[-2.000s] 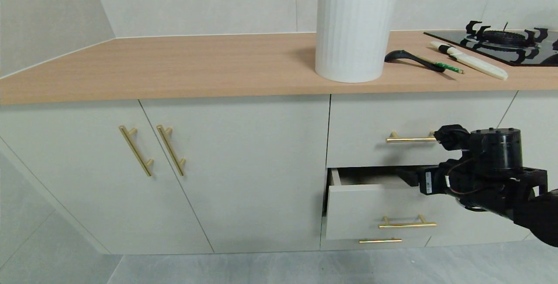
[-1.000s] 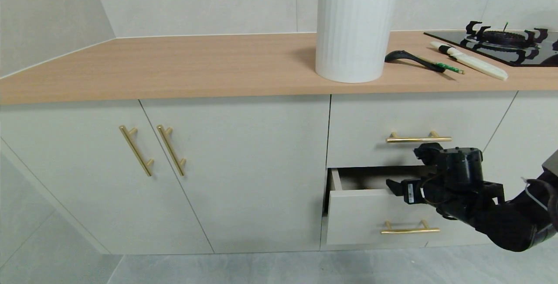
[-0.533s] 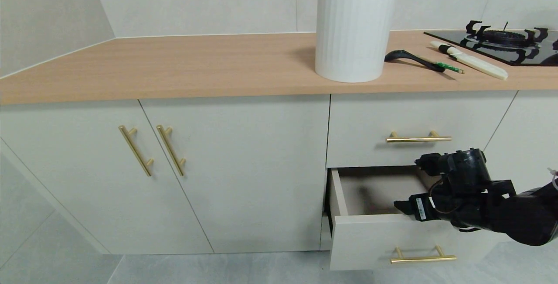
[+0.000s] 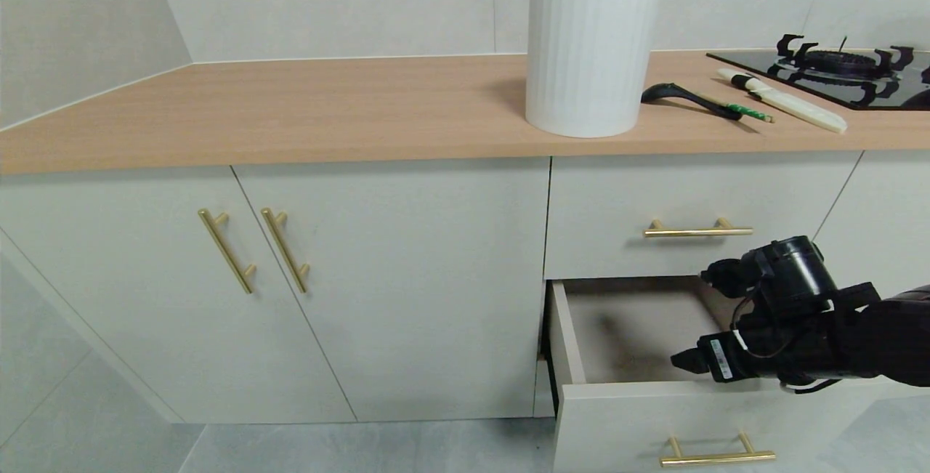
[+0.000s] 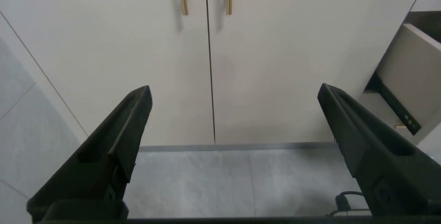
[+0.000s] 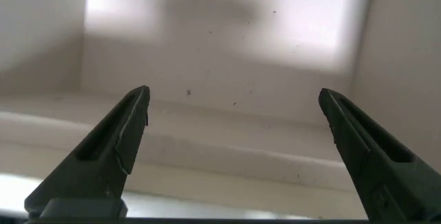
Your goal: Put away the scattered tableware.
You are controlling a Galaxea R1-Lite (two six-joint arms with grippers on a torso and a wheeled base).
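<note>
Hovering lower right above open pale drawer: black right end effector, spread; left end effector likewise spread; black ladle lay on wooden counter.

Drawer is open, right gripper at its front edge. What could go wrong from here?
1. The right gripper hangs open just over the drawer front, below the upper handle; rising to the counter, it might snag that handle.
2. The ladle and knife lie beside the tall white cylinder; a reach for them could knock it.
</note>
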